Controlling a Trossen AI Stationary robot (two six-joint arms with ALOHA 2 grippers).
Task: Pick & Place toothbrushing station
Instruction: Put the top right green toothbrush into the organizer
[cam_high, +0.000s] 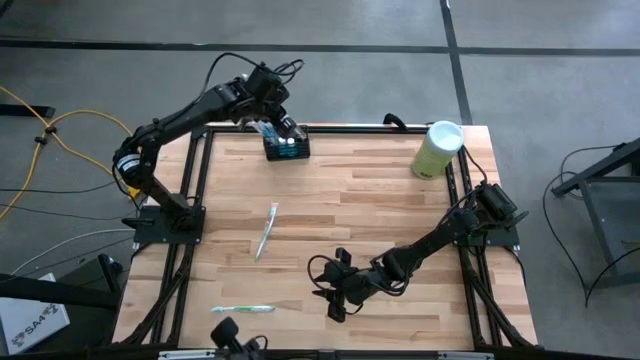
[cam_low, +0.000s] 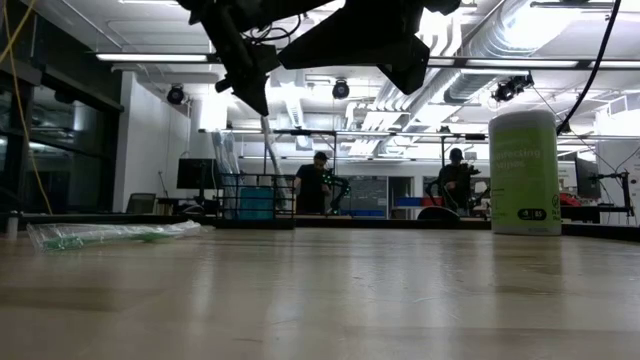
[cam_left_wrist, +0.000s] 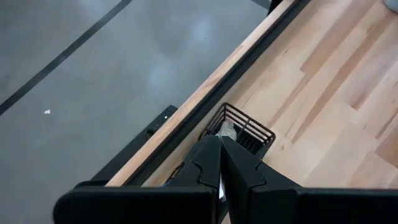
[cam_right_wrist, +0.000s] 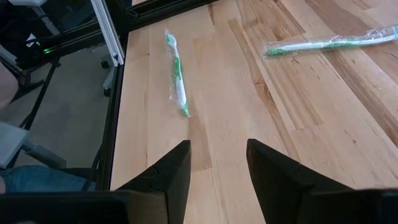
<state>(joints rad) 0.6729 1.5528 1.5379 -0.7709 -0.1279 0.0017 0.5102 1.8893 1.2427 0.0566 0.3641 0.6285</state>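
Partway through: left pincer (cam_high: 268, 124) shut on a toothbrush (cam_high: 266, 128) over the far-edge holder (cam_high: 286, 146), right pincer (cam_high: 331, 297) open, empty, two wrapped toothbrushes (cam_high: 266, 230) left on bench (cam_high: 370, 200).

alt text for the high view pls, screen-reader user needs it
Seen from above, the shut left gripper holds a toothbrush over the black toothbrushing station at the wooden table's far edge. The open right gripper hovers near the front, to the right of two wrapped toothbrushes. A pale green canister stands at the far right corner.
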